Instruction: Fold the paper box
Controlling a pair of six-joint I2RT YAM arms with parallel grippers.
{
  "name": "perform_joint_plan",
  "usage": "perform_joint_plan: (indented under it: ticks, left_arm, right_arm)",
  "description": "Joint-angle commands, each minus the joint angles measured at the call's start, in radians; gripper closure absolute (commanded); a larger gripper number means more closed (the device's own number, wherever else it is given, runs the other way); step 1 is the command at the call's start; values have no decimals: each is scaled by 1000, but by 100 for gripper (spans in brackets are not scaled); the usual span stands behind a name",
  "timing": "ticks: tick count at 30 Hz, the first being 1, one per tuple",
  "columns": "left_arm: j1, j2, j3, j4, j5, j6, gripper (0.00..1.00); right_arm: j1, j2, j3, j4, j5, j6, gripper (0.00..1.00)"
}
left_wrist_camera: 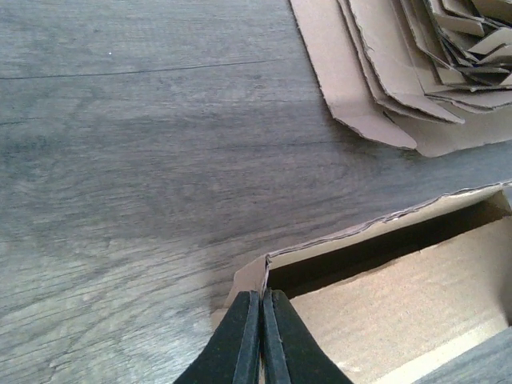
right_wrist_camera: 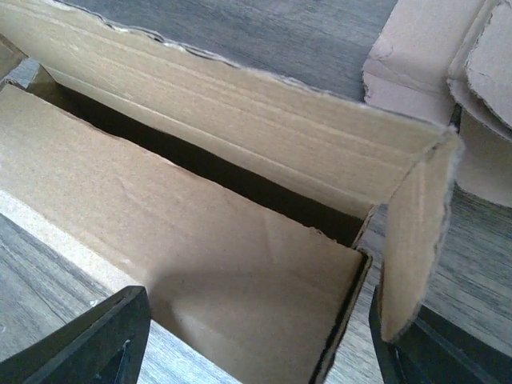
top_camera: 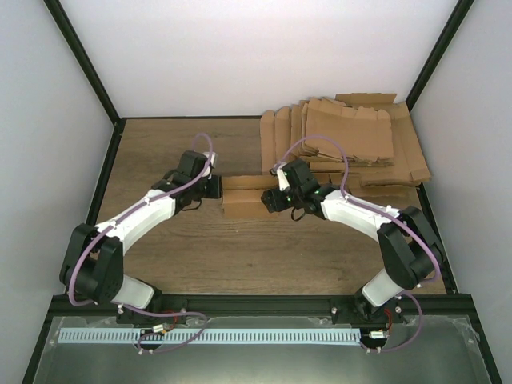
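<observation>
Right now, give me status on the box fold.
Left end effector shut at left end of box. Right end effector open, straddling right end. Box partly folded, top open. Blank pile close behind.

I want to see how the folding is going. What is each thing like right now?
Box: partly folded, top open, right end flap sticking out.
Left pincer: shut, at the box's left end corner; I cannot tell if it pinches cardboard.
Right pincer: open, one finger on each side of the box's right end.
Cardboard pile: flat, unfolded, messily stacked.
</observation>
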Motion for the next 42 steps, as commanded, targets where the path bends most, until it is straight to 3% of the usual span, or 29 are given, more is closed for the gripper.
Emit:
perform_joint_plan:
  ticks: [1, 8, 19, 25, 30, 33, 40, 42]
  left_arm:
    - [-21, -30, -28, -23, -18, -18, 96]
    - [-40, -51, -48, 8, -13, -21, 96]
    - [-53, -55, -46, 17, -28, 5, 96]
    - [-54, -54, -46, 20, -32, 10, 96]
    - [-57, -57, -46, 22, -36, 17, 96]
    - [-58, -57, -46, 24, -38, 21, 96]
    - [-62, -59, -49, 28, -43, 25, 96]
    - [-62, -59, -48, 27, -46, 26, 96]
  right_arm:
    - [10, 8, 1, 15, 5, 20, 21]
    - [11, -63, -61, 29, 72, 46, 2]
    - [13, -310, -135, 40, 150, -12, 4]
    - [47, -396, -175, 178, 38, -98, 5]
    - [47, -432, -203, 318, -121, -51, 0]
    - [47, -434, -188, 336, -134, -31, 0]
    - [47, -254, -145, 287, -245, -215, 0]
    - [52, -223, -137, 301, -286, -255, 6]
